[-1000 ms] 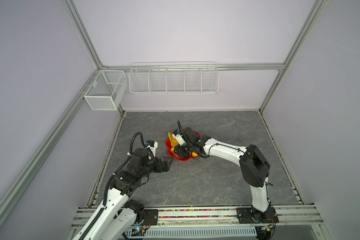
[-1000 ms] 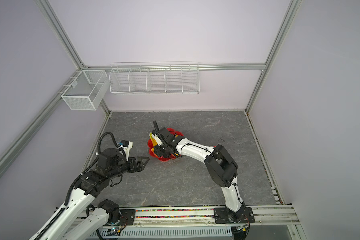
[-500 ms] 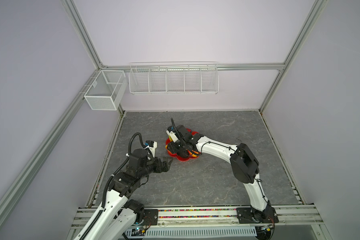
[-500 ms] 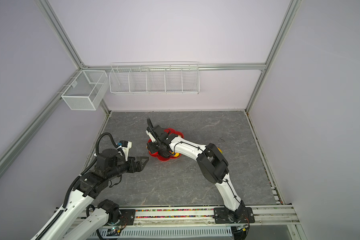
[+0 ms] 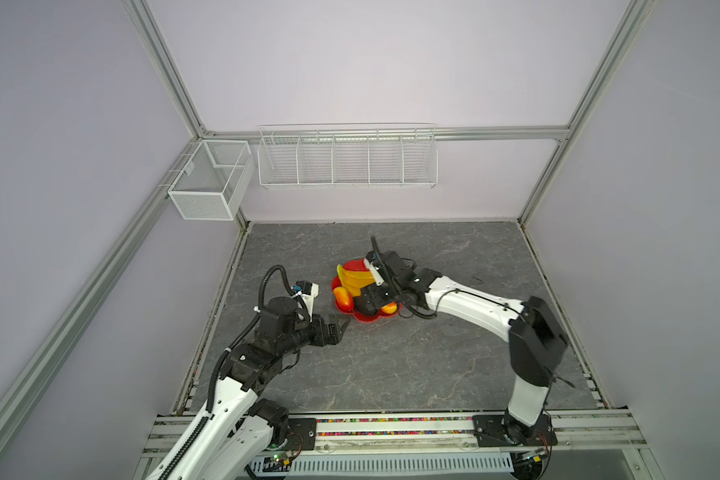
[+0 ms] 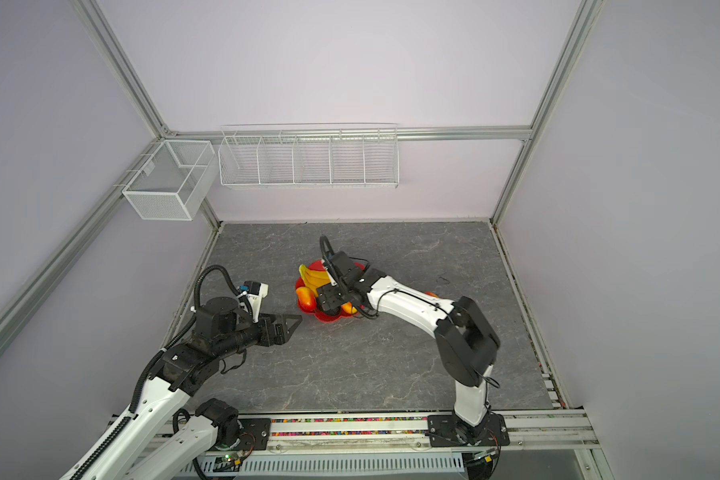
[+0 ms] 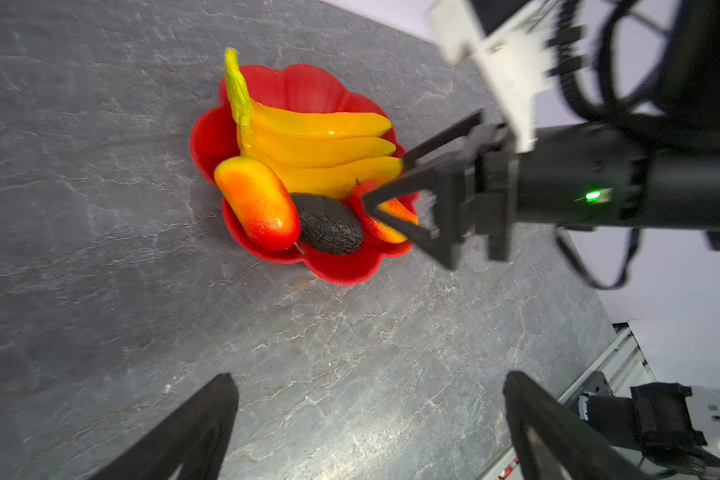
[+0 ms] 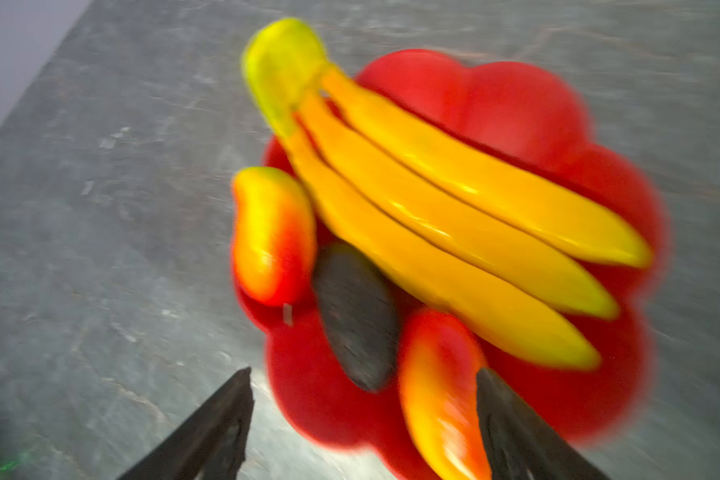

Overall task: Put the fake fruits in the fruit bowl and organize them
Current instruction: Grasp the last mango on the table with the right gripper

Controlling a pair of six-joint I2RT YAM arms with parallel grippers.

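Note:
The red flower-shaped fruit bowl (image 5: 364, 319) (image 6: 329, 319) (image 7: 341, 270) (image 8: 516, 95) sits mid-table. In it lie the yellow banana bunch (image 5: 356, 279) (image 6: 316, 279) (image 7: 321, 141) (image 8: 454, 216), a red-and-yellow mango (image 5: 343, 296) (image 6: 306, 296) (image 7: 258, 203) (image 8: 271, 237), the dark avocado (image 7: 329, 224) (image 8: 356, 311) and a second mango (image 5: 389, 308) (image 7: 387, 235) (image 8: 441, 386). My right gripper (image 5: 368, 301) (image 6: 327, 305) (image 7: 385, 178) (image 8: 362, 374) hangs open over the bowl's near side, the second mango lying beside one finger. My left gripper (image 5: 339, 326) (image 6: 294, 322) (image 7: 368, 380) is open and empty, just short of the bowl.
A bit of orange fruit (image 6: 432, 294) shows on the table behind my right forearm. A white wire basket (image 5: 347, 160) and a mesh box (image 5: 208, 185) hang on the walls. The arms' base rail (image 5: 391, 428) runs along the front edge.
My right gripper has gone from half open to wide open over the bowl, and its arm has swung back to the right. The left arm has stayed where it was.

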